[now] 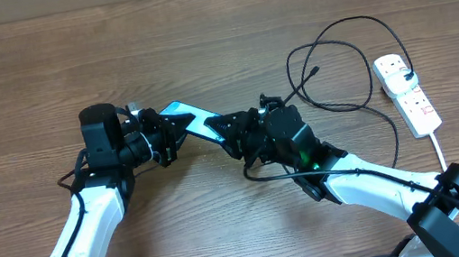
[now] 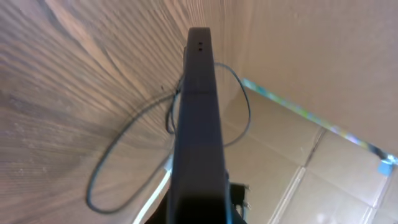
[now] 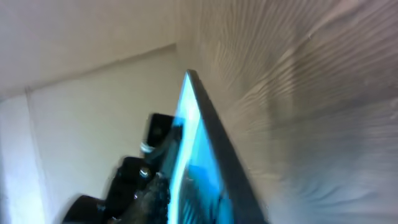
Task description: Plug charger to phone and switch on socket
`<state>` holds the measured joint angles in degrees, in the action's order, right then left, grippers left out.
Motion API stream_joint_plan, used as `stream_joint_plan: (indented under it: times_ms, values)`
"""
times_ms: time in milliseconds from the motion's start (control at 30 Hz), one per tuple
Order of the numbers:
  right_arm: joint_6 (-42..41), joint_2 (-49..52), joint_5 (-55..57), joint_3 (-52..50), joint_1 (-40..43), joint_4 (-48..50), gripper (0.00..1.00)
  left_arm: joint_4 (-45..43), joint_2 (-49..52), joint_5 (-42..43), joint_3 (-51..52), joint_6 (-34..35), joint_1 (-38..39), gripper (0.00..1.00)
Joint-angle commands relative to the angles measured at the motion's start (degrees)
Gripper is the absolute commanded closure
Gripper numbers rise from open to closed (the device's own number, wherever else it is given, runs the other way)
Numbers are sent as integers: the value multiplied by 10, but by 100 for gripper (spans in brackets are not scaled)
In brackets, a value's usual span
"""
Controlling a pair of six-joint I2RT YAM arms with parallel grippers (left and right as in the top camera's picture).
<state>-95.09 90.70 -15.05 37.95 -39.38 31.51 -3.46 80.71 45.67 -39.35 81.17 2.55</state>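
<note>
The phone (image 1: pixel 189 116), with a light blue screen, is held tilted up off the wooden table in my left gripper. My left gripper (image 1: pixel 161 137) is shut on its left end and my right gripper (image 1: pixel 235 132) is opening at its right end. In the left wrist view the phone (image 2: pixel 199 124) shows edge-on and dark. In the right wrist view its blue screen (image 3: pixel 202 162) shows. The charger's black cable (image 1: pixel 350 19) loops loosely to the right, its plug tip (image 1: pixel 316 70) lying free on the table. Its white adapter (image 1: pixel 392 66) sits in the socket strip (image 1: pixel 416 105) at far right.
The black cable's loops (image 2: pixel 118 137) spread across the table between the right arm and the strip. The strip's white cord (image 1: pixel 440 147) runs toward the front edge near the right arm's base. A cardboard wall stands beyond the table's far edge.
</note>
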Motion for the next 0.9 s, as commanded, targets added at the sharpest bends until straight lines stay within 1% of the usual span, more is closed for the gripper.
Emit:
stream_joint_plan:
  times_ms: [0, 33, 67, 133, 167, 267, 300, 367, 433, 500, 567, 633, 733, 800, 867]
  values:
    - [148, -8, 29, 6, 2, -36, 67, -2, -1, -38, -1, -66, 0, 96]
    - [165, -8, 45, 6, 2, -51, 64, -2, -1, -42, -1, -80, -1, 96]
    - [187, -8, 72, 6, 2, -75, 58, -2, -1, -45, -1, -92, -1, 96]
    - [214, -8, 123, 6, 2, -111, 45, -2, -1, -47, -1, -111, -4, 96]
    - [233, -8, 154, 6, 2, -129, 32, -2, -1, -44, -1, -123, -8, 96]
    - [302, -8, 238, 6, 2, -172, 13, -2, -1, -11, -2, -163, -27, 96]
    - [363, -8, 261, 6, 3, -179, 13, -2, 0, 16, -2, -181, -42, 96]
    - [420, -9, 253, 10, 13, -182, 13, -3, 7, 59, -6, -200, -63, 96]
    - [434, -10, 225, 22, 30, -203, 12, -2, 22, 102, -14, -214, -80, 96]
    - [435, -10, 193, 50, 65, -266, 13, -3, 50, 150, -28, -225, -90, 96]
    - [443, -10, 190, 80, 99, -339, 13, -3, 81, 192, -44, -230, -90, 96]
    - [469, -10, 190, 113, 134, -400, 13, -4, 122, 241, -68, -236, -84, 96]
    - [494, -10, 190, 163, 185, -470, 14, -33, 185, 310, -104, -237, -64, 96]
    - [523, -9, 190, 185, 214, -487, 23, -43, 219, 339, -128, -236, -47, 96]
    - [539, -6, 193, 198, 238, -488, 38, -43, 246, 354, -151, -233, -28, 96]
